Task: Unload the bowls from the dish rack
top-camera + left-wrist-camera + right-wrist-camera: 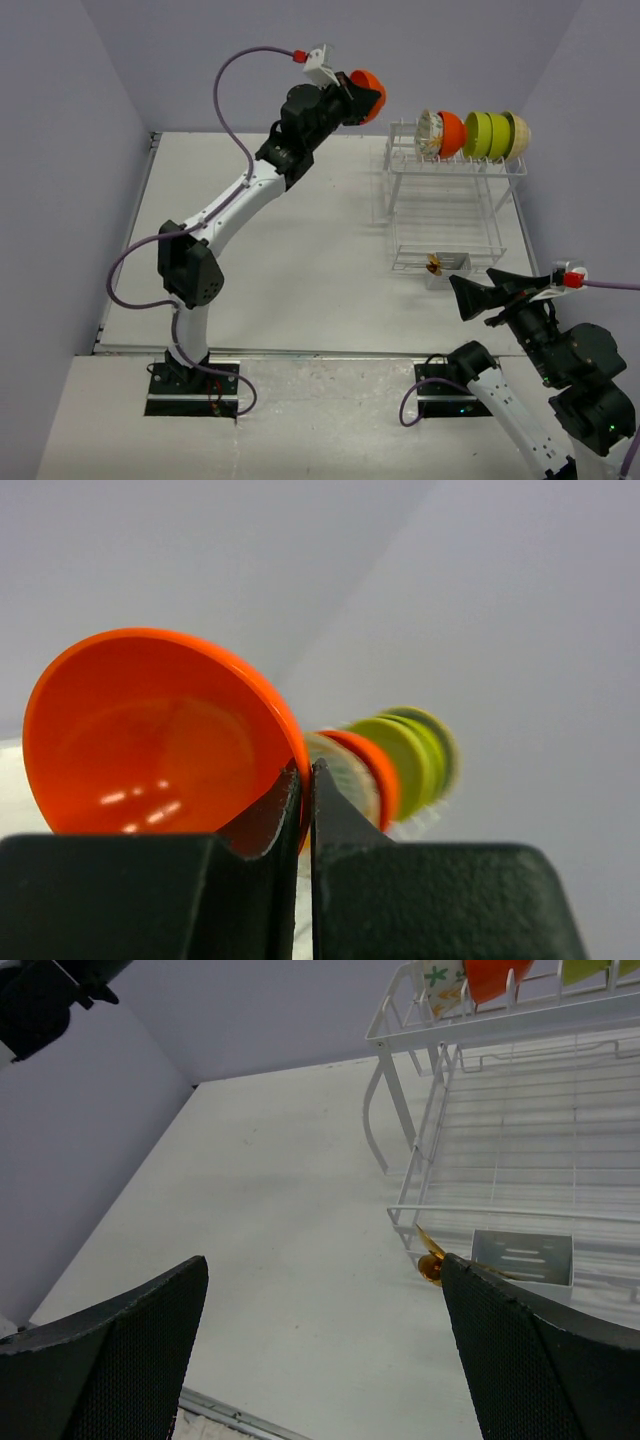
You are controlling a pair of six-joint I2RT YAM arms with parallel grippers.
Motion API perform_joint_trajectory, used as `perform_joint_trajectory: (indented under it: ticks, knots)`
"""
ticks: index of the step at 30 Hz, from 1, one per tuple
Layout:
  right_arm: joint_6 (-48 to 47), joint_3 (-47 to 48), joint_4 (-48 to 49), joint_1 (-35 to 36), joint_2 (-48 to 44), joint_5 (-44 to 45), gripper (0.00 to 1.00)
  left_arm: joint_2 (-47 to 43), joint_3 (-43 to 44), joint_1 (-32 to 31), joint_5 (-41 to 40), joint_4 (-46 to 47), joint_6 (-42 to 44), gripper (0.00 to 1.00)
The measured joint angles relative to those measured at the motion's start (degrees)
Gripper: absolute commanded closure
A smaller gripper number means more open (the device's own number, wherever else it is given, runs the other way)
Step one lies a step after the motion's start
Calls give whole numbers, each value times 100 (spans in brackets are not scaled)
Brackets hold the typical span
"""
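Observation:
My left gripper (362, 95) is raised high at the back, left of the dish rack (450, 205), and is shut on the rim of an orange bowl (370, 93); the left wrist view shows the rim pinched between the fingers (306, 780) and the bowl (150, 735) facing the camera. On the rack's top tier stand a floral white bowl (429, 133), a second orange bowl (452, 133), two lime green bowls (488, 134) and a beige bowl (518, 135). My right gripper (475, 298) is open and empty, raised at the right, near the rack's front.
A small cutlery basket (447, 266) hangs at the rack's front with a gold utensil (432, 1260) sticking out. The rack's lower tier (540, 1140) is bare wire. The white table (300, 260) stretches left of the rack, walls close around.

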Motion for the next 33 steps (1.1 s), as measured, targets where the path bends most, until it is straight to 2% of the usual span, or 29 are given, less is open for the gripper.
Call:
perform_joint_trajectory:
  ticks: [5, 9, 12, 15, 22, 31, 32, 33]
  knots:
    - [7, 0, 44, 0, 0, -9, 1, -459, 389, 151, -1928, -2332, 984, 100]
    - [9, -24, 173, 0, 0, -13, 1, -540, 177, 828, -2529, -3729, 1436, 100]
    - [7, -35, 214, 0, 7, -4, 1, -129, 127, 1340, -2966, -4649, 1729, 100]
    - [4, -57, 234, 0, 11, 2, 1, 448, 127, 1582, -3152, -5309, 1923, 100]
    - [2, -184, 258, 0, 11, 11, 1, 1412, 81, 1617, -3174, -5928, 2162, 100]
    - [0, -195, 256, 0, 11, 15, 1, 1602, 63, 1620, -3213, -6067, 2190, 100]
    - [0, -195, 256, 0, 11, 13, 1, 1602, 63, 1620, -3213, -6072, 2190, 77]
    - [0, -195, 256, 0, 11, 13, 1, 1602, 57, 1620, -3211, -6070, 2197, 62]
